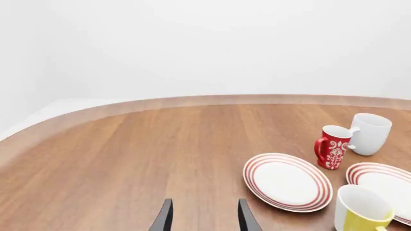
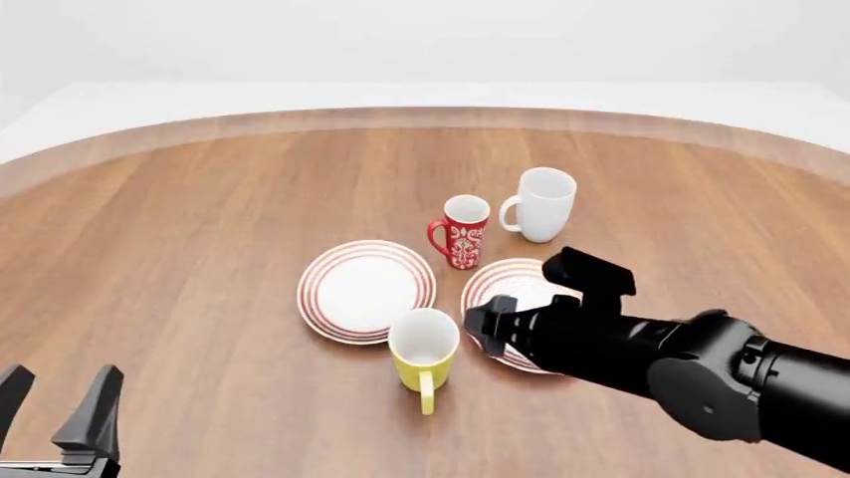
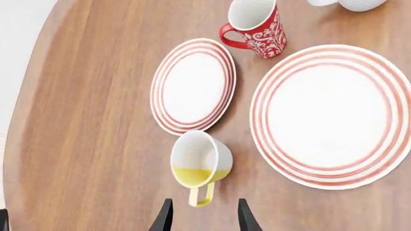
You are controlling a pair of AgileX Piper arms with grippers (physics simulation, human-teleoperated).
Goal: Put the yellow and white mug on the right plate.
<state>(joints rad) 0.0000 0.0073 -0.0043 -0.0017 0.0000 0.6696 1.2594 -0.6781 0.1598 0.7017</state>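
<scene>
The yellow and white mug (image 2: 425, 351) stands upright on the table, its handle (image 2: 425, 395) pointing toward the near edge. It sits just in front of the gap between the two plates. The right plate (image 2: 513, 283) is partly covered by my right arm. My right gripper (image 2: 481, 327) hovers open beside the mug's right side, above the plate's near-left rim. In the right wrist view the mug (image 3: 199, 163) lies just ahead of the open fingers (image 3: 164, 217), and the right plate (image 3: 330, 115) is beside it. My left gripper (image 2: 56, 400) is open and empty at the near left.
The left plate (image 2: 365, 289) lies left of the right plate. A red patterned mug (image 2: 463, 231) and an all-white mug (image 2: 542, 204) stand behind the plates. The left wrist view shows the yellow mug (image 1: 359, 212), both plates and both other mugs far off to one side.
</scene>
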